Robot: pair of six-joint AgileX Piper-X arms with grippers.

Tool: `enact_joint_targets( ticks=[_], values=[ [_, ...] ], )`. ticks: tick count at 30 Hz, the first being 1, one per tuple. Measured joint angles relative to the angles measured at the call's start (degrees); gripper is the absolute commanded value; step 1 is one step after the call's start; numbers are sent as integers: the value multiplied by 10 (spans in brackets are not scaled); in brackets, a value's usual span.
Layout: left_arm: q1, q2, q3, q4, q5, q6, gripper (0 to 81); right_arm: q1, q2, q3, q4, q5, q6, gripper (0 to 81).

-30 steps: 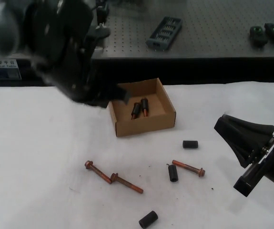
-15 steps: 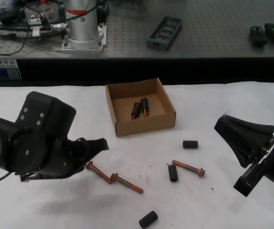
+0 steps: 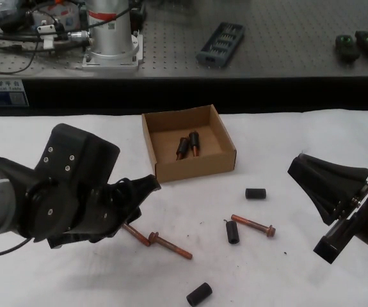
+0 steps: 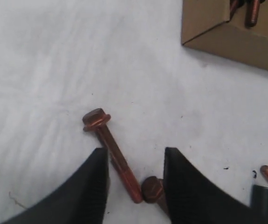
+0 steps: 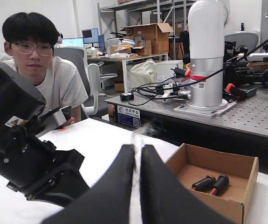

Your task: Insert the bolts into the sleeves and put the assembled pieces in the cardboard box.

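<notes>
Bolts loose on white cloth (image 3: pixel 56 147), lower centre of high view. First bolt (image 4: pixel 110 147) lies between spread fingers of your left gripper (image 4: pixel 135 155), not gripped. Second bolt (image 3: pixel 171 246) head just beside it. Third bolt (image 3: pixel 253 225) right of centre. Upper sleeve (image 3: pixel 255 193), middle sleeve (image 3: pixel 232 231) and lower sleeve (image 3: pixel 199 293) lie apart. Cardboard box (image 3: pixel 193 167) upper centre, two assembled pieces (image 3: pixel 184 147) inside. Your right gripper (image 5: pixel 137 151) at right edge, fingers pressed together, holding nothing.

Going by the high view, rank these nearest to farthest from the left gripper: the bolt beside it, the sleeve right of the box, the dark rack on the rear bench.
1. Bolt, just by the left gripper.
2. Sleeve, right of the cardboard box.
3. Dark rack, back on the rear bench.
</notes>
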Motion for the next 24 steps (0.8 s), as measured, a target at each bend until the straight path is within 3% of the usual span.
enact_joint_targets(
  ticks=[6, 15, 24],
  values=[
    [0, 4, 0, -1, -1, -5, 384, 0, 0, 0, 0, 0, 0, 55],
    [0, 50, 0, -51, 9, -29, 305, 0, 0, 0, 0, 0, 0, 55],
    [0, 71, 0, -74, 1, -34, 307, 0, 0, 0, 0, 0, 0, 55]
  ],
)
